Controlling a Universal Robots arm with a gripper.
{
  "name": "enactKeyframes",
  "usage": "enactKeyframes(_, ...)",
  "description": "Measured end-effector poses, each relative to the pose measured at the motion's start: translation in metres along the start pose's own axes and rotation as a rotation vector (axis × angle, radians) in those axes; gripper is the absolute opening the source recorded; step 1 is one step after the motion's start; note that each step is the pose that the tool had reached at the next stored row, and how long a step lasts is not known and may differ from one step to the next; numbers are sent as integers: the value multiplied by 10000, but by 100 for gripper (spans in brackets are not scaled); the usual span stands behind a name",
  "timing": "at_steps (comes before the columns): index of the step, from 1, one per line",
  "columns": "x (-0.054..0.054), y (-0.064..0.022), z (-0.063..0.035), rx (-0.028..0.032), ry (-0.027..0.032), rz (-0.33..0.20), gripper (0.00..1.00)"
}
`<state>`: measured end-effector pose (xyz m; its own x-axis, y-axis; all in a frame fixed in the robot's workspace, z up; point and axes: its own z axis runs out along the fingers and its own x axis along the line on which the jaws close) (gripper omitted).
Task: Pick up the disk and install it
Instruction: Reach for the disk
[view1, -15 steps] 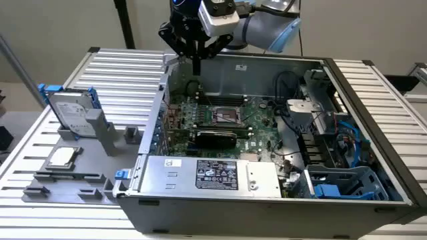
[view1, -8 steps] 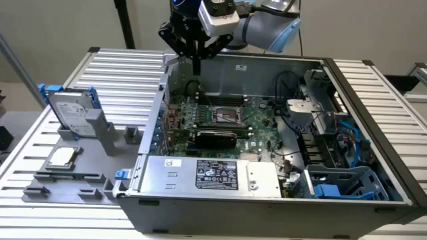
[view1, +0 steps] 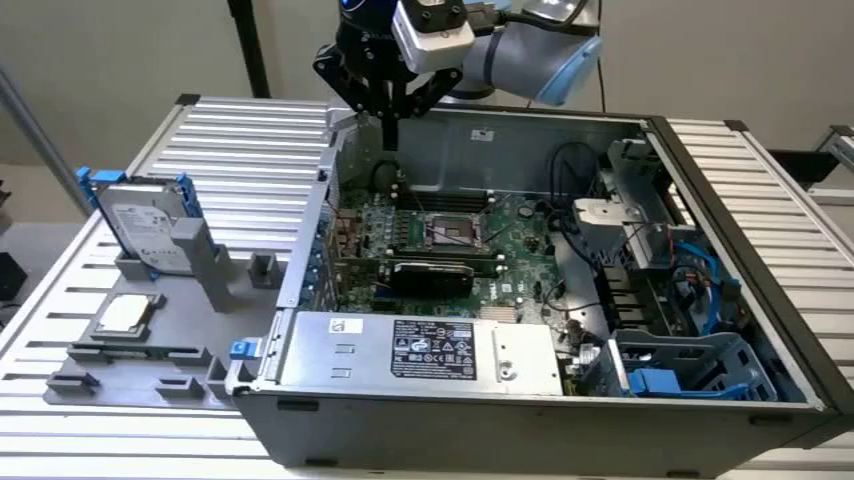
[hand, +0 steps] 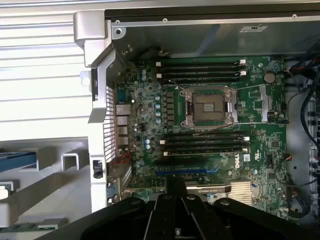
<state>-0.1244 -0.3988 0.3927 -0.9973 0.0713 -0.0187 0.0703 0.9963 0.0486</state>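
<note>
The disk (view1: 139, 226), a silver-grey hard drive with a white label in a bright blue carrier, stands upright in a slot of the grey fixture (view1: 147, 350) at the exterior view's left. My gripper (view1: 391, 132) hangs above the open computer case's back left corner, well to the right of the disk and apart from it. Its black fingers (hand: 175, 200) are pressed together, shut, with nothing between them. In the wrist view the gripper hovers over the green motherboard (hand: 210, 125), and a blue edge of the disk's carrier (hand: 17, 161) shows beside the case wall.
The open computer case (view1: 747, 200) lies on a slatted metal table (view1: 227, 130). Inside it are a power supply (view1: 414, 350), cables and a blue plastic cage (view1: 687, 370) at the front right. A small square silver chip (view1: 123, 314) rests on the fixture.
</note>
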Motion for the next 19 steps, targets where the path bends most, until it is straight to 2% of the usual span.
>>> enactKeyframes(19, 845, -59, -16, 0, 15, 0, 0)
